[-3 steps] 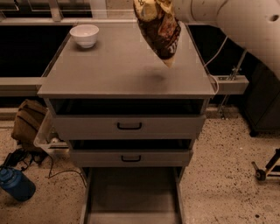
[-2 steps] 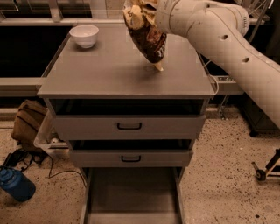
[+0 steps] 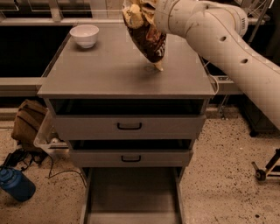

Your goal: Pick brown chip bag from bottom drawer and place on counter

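Note:
The brown chip bag (image 3: 146,37) hangs upright from my gripper (image 3: 146,8) at the top edge of the camera view. The gripper is shut on the bag's top end and is mostly hidden behind the bag and my white arm (image 3: 218,35). The bag's lower tip sits at or just above the counter (image 3: 105,72), right of centre toward the front. The bottom drawer (image 3: 131,192) stands pulled out below, and its grey floor is bare.
A white bowl (image 3: 84,35) stands at the counter's back left corner. The two upper drawers with black handles (image 3: 129,126) are slightly open. A tan backpack (image 3: 28,122) and a blue bottle (image 3: 15,183) lie on the floor at left. A wheeled stand's foot (image 3: 264,168) is at right.
My arm has carried the bag leftward and lower over the counter. The bag's tip now reaches down close to the counter surface.

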`<act>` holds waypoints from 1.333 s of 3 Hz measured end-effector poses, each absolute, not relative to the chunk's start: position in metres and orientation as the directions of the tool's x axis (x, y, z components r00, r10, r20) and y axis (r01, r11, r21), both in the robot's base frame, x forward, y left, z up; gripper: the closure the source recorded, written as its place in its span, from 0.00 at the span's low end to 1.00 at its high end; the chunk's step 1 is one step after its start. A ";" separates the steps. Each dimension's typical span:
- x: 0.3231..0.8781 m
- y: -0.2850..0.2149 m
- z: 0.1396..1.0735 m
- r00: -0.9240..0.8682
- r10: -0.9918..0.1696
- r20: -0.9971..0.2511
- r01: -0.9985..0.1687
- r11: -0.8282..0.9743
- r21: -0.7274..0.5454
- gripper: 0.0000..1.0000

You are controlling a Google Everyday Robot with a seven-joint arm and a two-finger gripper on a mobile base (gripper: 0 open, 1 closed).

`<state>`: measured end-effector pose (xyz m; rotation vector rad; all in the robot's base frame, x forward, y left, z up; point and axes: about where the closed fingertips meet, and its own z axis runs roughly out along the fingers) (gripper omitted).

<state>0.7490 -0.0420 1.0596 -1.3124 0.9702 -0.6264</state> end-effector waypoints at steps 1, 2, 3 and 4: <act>0.748 -0.042 1.057 0.491 -0.839 -0.236 -0.120 0.203 -0.972 1.00; 0.748 -0.042 1.057 0.491 -0.839 -0.236 -0.120 0.203 -0.972 0.82; 0.748 -0.042 1.057 0.491 -0.838 -0.236 -0.120 0.203 -0.972 0.57; 0.748 -0.042 1.057 0.491 -0.838 -0.236 -0.120 0.203 -0.972 0.34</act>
